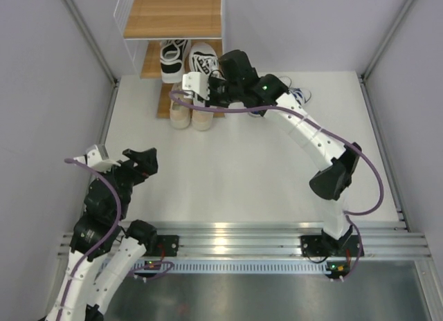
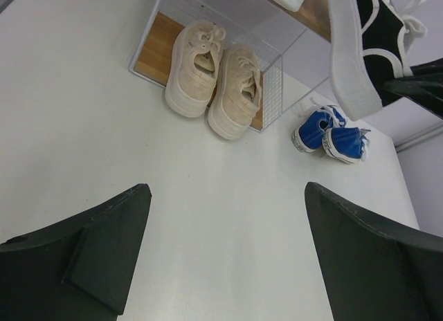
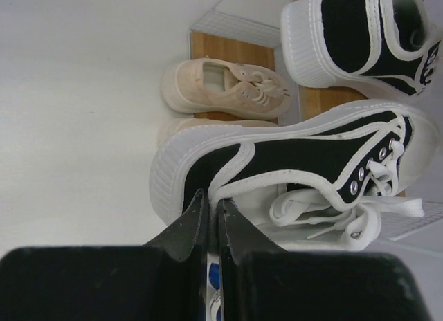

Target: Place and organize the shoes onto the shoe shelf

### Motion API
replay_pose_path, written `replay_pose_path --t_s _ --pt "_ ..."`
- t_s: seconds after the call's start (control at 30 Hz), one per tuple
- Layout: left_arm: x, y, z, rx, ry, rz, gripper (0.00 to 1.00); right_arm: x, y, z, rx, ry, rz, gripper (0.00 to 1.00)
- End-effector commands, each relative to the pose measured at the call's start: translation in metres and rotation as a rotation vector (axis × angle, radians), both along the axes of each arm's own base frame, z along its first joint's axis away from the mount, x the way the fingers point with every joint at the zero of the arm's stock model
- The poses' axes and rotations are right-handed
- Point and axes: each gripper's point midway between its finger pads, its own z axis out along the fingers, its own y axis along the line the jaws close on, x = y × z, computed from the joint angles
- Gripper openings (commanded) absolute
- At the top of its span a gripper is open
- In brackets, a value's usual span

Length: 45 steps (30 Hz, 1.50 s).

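The shoe shelf (image 1: 173, 16) stands at the table's far edge. The beige pair (image 1: 192, 113) sits on its lowest board and also shows in the left wrist view (image 2: 214, 82). One black-and-white shoe (image 1: 173, 58) lies on the middle board. My right gripper (image 1: 213, 77) is shut on the heel collar of the other black-and-white shoe (image 3: 291, 162) and holds it in the air beside the first one, above the beige pair. The blue pair (image 2: 332, 134) lies on the table right of the shelf, mostly hidden by the right arm from above. My left gripper (image 2: 227, 189) is open and empty over bare table.
Grey walls with metal posts close in the white table (image 1: 228, 169) on the left, right and back. An aluminium rail (image 1: 235, 241) carrying both arm bases runs along the near edge. The right arm's elbow (image 1: 336, 176) juts over the table's right side.
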Motion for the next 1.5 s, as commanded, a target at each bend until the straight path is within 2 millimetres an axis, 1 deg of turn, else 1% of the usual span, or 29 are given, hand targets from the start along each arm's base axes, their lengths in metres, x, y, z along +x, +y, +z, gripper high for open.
replay_pose_path --t_s 0.0,0.07,0.1,0.2,0.27,0.33,0.53,0.57,0.63,0.7,0.73,0.8,0.83,0.87,1.0,1.1,1.13,1.23,1.27,1.3,1.33,1.37,1.43,1.47 --pt "-0.003 0.002 -0.001 -0.018 -0.009 0.011 0.98 0.031 0.014 0.075 0.164 -0.24 -0.081 0.0" --pt "-0.004 0.002 -0.002 -0.024 -0.011 0.008 0.98 0.04 0.015 0.076 0.161 -0.277 -0.106 0.0" --pt "-0.004 0.002 -0.002 -0.029 -0.011 0.009 0.98 0.045 0.016 0.072 0.155 -0.284 -0.117 0.0" --pt "-0.004 0.0 -0.005 -0.041 -0.008 0.003 0.98 0.058 0.015 0.071 0.15 -0.32 -0.142 0.0" --pt "-0.004 -0.002 -0.006 -0.047 -0.006 -0.007 0.98 0.069 0.013 0.07 0.149 -0.344 -0.162 0.0" --pt "-0.004 -0.003 -0.006 -0.052 -0.004 -0.01 0.98 0.076 0.011 0.072 0.15 -0.362 -0.171 0.0" --pt "-0.004 -0.004 -0.007 -0.055 -0.002 -0.015 0.98 0.078 0.018 0.083 0.16 -0.437 -0.125 0.0" --pt "-0.004 -0.004 -0.006 -0.055 -0.004 -0.015 0.98 0.08 0.019 0.083 0.155 -0.454 -0.123 0.0" --pt "-0.004 -0.004 -0.006 -0.058 -0.005 -0.017 0.98 0.086 0.019 0.09 0.169 -0.489 -0.144 0.0" --pt "-0.004 -0.004 -0.006 -0.059 -0.005 -0.015 0.98 0.093 0.022 0.086 0.162 -0.507 -0.151 0.0" --pt "-0.004 -0.004 -0.006 -0.059 -0.005 -0.017 0.98 0.096 0.02 0.09 0.167 -0.523 -0.163 0.0" --pt "-0.004 -0.005 -0.006 -0.059 -0.005 -0.018 0.98 0.103 0.023 0.081 0.145 -0.536 -0.167 0.0" --pt "-0.004 -0.005 -0.006 -0.061 -0.005 -0.018 0.98 0.105 0.023 0.082 0.145 -0.549 -0.175 0.0" --pt "-0.004 -0.005 -0.005 -0.061 -0.006 -0.018 0.98 0.109 0.023 0.078 0.132 -0.555 -0.178 0.0" --pt "-0.004 -0.005 -0.005 -0.063 -0.006 -0.019 0.98 0.116 0.023 0.071 0.113 -0.567 -0.183 0.02" --pt "-0.005 -0.005 -0.006 -0.065 -0.006 -0.021 0.98 0.119 0.022 0.067 0.105 -0.565 -0.185 0.07" --pt "-0.005 -0.005 -0.005 -0.065 -0.008 -0.021 0.98 0.12 0.022 0.064 0.1 -0.56 -0.186 0.11" --pt "-0.004 -0.006 -0.006 -0.069 -0.005 -0.022 0.98 0.124 0.017 0.06 0.09 -0.553 -0.193 0.21" --pt "-0.005 -0.006 -0.007 -0.068 -0.003 -0.022 0.98 0.123 0.017 0.06 0.091 -0.552 -0.194 0.22" --pt "-0.004 -0.005 -0.007 -0.067 -0.001 -0.02 0.98 0.123 0.016 0.057 0.085 -0.545 -0.193 0.25" --pt "-0.004 -0.006 -0.007 -0.069 -0.002 -0.021 0.98 0.122 0.015 0.056 0.084 -0.544 -0.192 0.34" --pt "-0.004 -0.006 -0.007 -0.07 -0.002 -0.023 0.98 0.121 0.013 0.059 0.087 -0.544 -0.195 0.39" --pt "-0.004 -0.006 -0.006 -0.07 -0.003 -0.023 0.98 0.12 0.012 0.055 0.083 -0.54 -0.194 0.48" --pt "-0.004 -0.006 -0.006 -0.07 -0.003 -0.023 0.98 0.117 0.011 0.061 0.093 -0.542 -0.195 0.51"
